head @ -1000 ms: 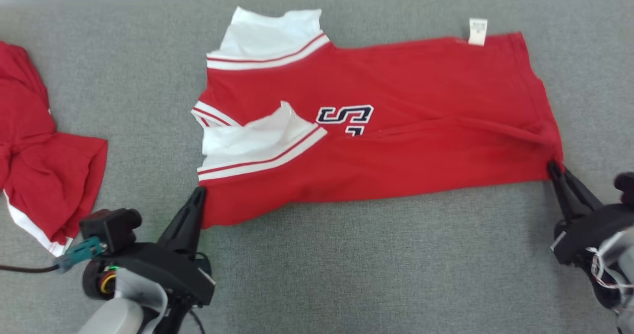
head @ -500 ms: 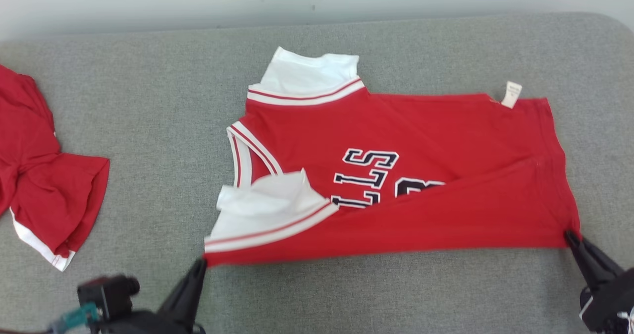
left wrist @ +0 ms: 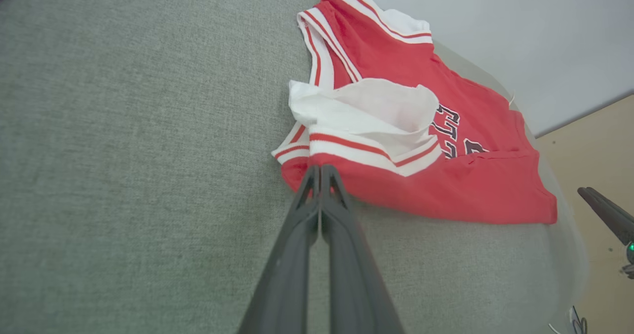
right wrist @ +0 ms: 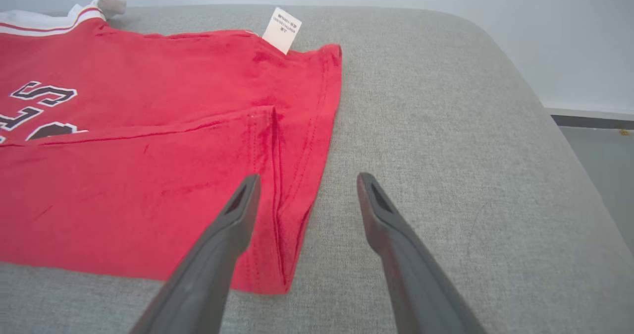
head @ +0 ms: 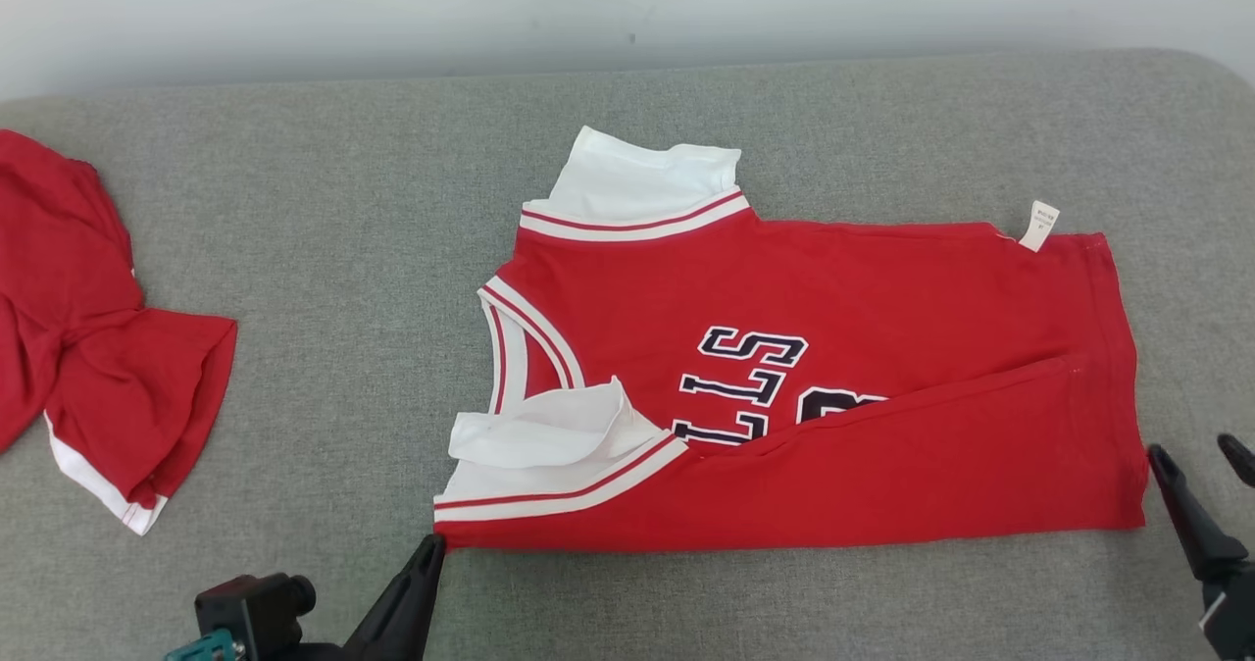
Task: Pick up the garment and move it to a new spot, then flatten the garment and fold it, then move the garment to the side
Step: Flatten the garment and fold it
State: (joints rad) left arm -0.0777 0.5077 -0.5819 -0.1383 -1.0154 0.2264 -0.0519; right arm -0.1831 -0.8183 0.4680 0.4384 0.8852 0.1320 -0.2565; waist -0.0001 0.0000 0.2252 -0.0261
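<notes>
Lettering on the red jersey (head: pixel 882 298)
Dark letters (head: pixel 750 367) mid-frame: a clear "S", the rest half folded under. The print on the upper-right tag (head: pixel 1039 225) is unreadable.

Lettering (head: pixel 753 347) partly covered; label (head: pixel 1039 226) print unreadable; second garment (head: pixel 88 347) cut off at edge.

You see your left gripper (left wrist: pixel 320 168), jaws pressed together on the near red hem of the red-and-white lettered jersey (left wrist: pixel 446 195), its white sleeve rumpled, lying on the grey fabric bench (left wrist: pixel 124 150).
</notes>
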